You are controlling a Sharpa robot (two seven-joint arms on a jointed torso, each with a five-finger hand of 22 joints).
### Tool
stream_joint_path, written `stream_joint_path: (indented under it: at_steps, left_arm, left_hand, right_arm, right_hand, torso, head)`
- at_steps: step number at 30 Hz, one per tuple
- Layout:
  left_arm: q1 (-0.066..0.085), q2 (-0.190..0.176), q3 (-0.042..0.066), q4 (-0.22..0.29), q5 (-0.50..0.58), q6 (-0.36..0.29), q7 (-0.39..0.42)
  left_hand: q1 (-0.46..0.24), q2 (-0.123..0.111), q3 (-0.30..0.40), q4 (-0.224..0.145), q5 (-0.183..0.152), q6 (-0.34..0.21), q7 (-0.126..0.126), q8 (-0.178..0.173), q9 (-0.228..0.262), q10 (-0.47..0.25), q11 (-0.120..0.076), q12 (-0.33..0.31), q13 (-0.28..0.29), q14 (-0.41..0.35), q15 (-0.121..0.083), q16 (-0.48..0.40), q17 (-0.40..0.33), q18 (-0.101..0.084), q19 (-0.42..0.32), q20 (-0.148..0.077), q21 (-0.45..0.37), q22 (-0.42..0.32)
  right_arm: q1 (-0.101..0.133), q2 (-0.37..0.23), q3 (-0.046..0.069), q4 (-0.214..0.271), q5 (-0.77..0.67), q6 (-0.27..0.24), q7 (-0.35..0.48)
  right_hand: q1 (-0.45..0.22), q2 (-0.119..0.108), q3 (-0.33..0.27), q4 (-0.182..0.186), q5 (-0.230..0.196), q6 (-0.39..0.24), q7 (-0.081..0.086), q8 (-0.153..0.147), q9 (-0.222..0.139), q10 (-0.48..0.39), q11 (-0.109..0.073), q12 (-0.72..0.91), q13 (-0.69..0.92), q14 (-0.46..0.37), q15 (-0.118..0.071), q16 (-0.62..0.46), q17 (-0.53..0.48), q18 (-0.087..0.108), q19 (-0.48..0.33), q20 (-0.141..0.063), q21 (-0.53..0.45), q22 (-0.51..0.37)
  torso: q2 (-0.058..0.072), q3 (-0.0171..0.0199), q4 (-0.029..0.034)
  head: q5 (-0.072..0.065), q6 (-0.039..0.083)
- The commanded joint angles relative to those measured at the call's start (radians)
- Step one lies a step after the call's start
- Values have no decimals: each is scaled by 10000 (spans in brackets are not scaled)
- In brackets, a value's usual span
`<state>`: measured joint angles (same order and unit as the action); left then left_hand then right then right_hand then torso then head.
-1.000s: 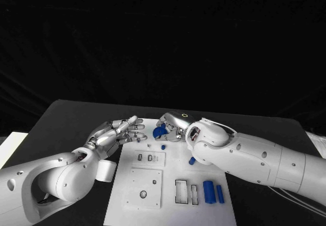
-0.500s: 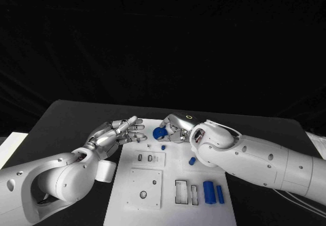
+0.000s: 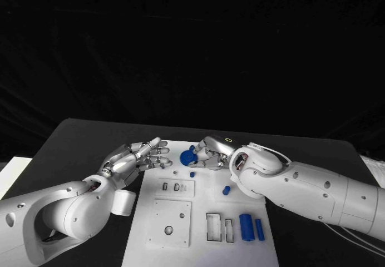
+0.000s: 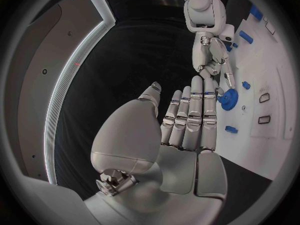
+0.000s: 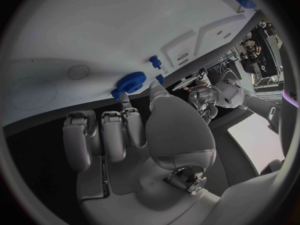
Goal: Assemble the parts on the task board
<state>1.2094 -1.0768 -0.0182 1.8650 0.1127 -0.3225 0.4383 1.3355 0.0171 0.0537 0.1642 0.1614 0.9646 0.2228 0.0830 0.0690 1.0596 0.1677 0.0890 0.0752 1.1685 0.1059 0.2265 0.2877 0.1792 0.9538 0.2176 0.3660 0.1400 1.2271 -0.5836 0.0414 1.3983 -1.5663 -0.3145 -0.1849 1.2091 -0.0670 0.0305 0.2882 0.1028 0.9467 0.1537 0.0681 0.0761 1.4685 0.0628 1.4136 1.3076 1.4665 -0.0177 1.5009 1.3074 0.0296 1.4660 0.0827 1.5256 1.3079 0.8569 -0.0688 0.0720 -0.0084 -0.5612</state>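
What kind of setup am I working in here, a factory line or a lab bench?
Likely a lab test bench: a black table against a dark backdrop, a white task board with cut-out slots, and small blue parts for assembly practice.

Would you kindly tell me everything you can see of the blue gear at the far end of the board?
The blue gear is a small toothed wheel, plastic by its look, at the far end of the white task board. The right hand is drawing back from its rim; fingers touch its teeth. It rests on the board.
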Motion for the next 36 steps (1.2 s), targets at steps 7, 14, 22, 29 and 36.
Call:
stream_joint_path:
  at_steps: [7,14,22,29,36]
  left_arm:
    - [10,18,7,20,4,199,54]
    - [11,8,7,27,4,195,54]
    - [11,8,7,13,4,204,51]
    - [11,-14,7,-2,5,216,42]
    - [11,-58,5,-41,7,216,45]
  left_hand:
    - [61,5,-4,-48,-12,-19,61,-67,-5,-64,-4,-67,-10,-89,4,-44,10,19,-67,-34,-43,-16]
    - [61,5,-4,-48,-12,-19,61,-67,-5,-64,-4,-67,-10,-89,4,-44,10,19,-67,-34,-43,-16]
    - [61,5,-4,-48,-12,-19,61,-67,-5,-64,-4,-67,-10,-89,4,-44,10,19,-67,-34,-43,-16]
    - [61,5,-4,-48,-12,-19,61,-67,-5,-64,-4,-67,-10,-89,4,-44,10,19,-67,-34,-43,-16]
    - [50,8,-9,-57,-12,-29,68,-82,-5,-75,3,-81,-10,-107,11,-67,20,19,-83,-26,-55,-26]
  right_arm:
    - [-10,33,2,-133,279,885,-85]
    - [-10,16,1,-147,210,872,-190]
    - [-19,-204,4,95,345,-1286,675]
    - [-24,-852,68,631,1955,-2777,2528]
    - [11,-2254,181,1428,3667,-1811,3074]
  right_hand:
    - [-207,113,-182,5,48,-123,51,-60,-35,184,78,85,1616,762,76,49,1216,-116,765,63,71,1774]
    - [-238,132,-219,5,49,-138,56,-60,-42,186,83,90,1621,764,81,54,1227,-115,763,67,69,1769]
    - [29,225,-324,-168,285,-84,47,-36,-50,192,78,103,1638,765,82,60,1244,-114,761,76,68,1767]
    - [456,326,-332,-424,406,-237,87,-65,-85,86,108,-69,1535,755,105,44,1228,-123,772,95,86,1812]
    - [970,371,-325,-869,443,-144,67,-15,-60,-33,95,-259,1423,744,101,26,1223,-126,768,107,89,1827]
  torso:
    - [0,-21,21]
    - [-2,-17,25]
    - [-9,-13,12]
    - [-11,-1,-5]
    - [-87,37,-156]
  head:
    - [-38,-74]
    - [-35,-64]
    - [-22,-25]
    - [-94,62]
    - [-92,83]
